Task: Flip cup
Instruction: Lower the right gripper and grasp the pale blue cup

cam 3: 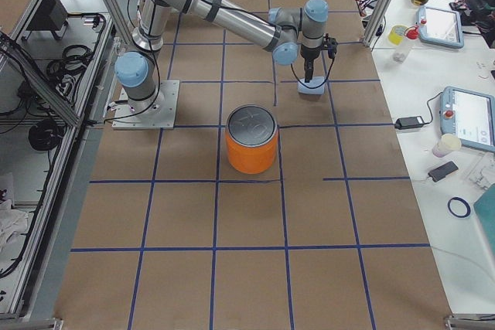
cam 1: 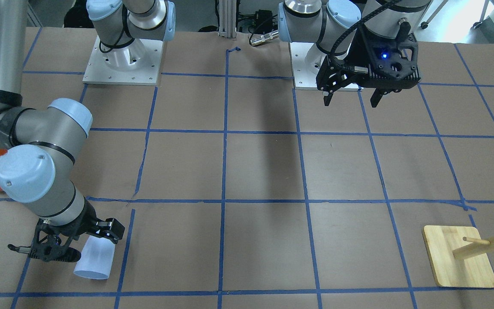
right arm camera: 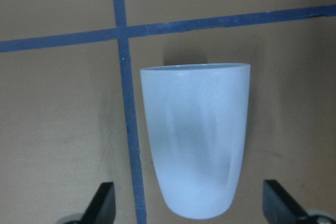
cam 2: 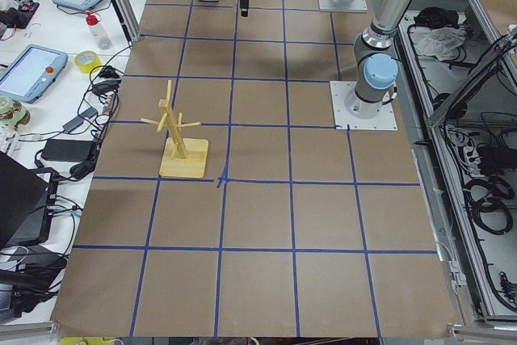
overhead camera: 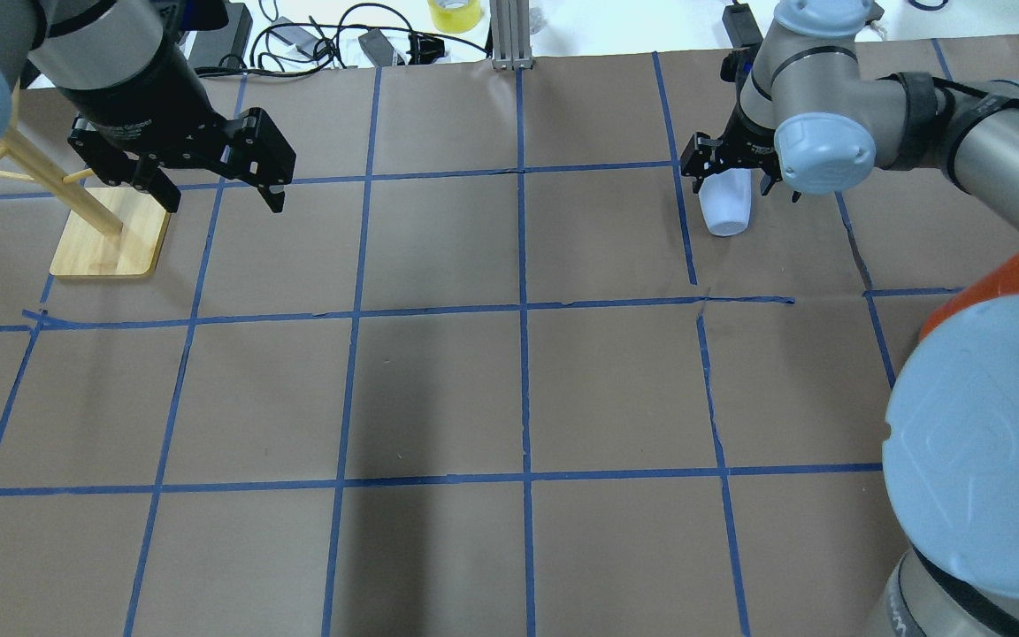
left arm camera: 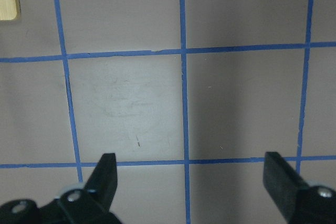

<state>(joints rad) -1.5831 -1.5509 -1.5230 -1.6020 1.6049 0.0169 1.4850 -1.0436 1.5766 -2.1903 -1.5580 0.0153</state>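
Pale lavender-blue tapered plastic cup (right arm camera: 194, 140) lies on its side on the brown paper-covered desk (cam 1: 264, 171), with its mouth turned away from the robot's base. The black right claw (right arm camera: 189, 195) hangs over it, fingers spread wide beside its narrow end and not touching it. The black left claw (left arm camera: 191, 166) is spread wide too, above the desk.

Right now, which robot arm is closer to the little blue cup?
Right. The right gripper has its open fingers either side of the cup; the left gripper hangs far off.
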